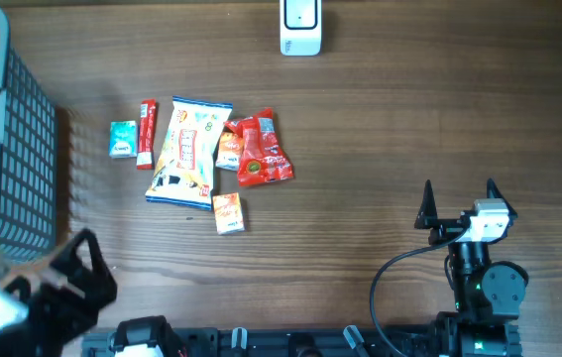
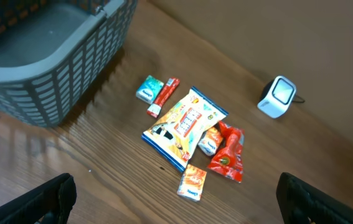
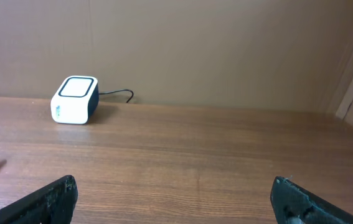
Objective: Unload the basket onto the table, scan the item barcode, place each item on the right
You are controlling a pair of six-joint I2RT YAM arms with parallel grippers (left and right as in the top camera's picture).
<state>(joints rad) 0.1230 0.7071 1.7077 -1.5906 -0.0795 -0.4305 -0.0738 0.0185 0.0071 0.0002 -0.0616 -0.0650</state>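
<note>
My left pincer [image 2: 176, 180] stands wide open with nothing in it, and so does my right pincer [image 1: 459, 188]. The items lie on the table [image 1: 380, 119] around the large snack bag [image 1: 187, 151]. The red pouch [image 1: 261, 149] is on its right, the teal packet [image 1: 122, 139] and red stick [image 1: 147, 133] are on its left, and the scanner [image 1: 300, 28] sits beyond it, well apart.
</note>
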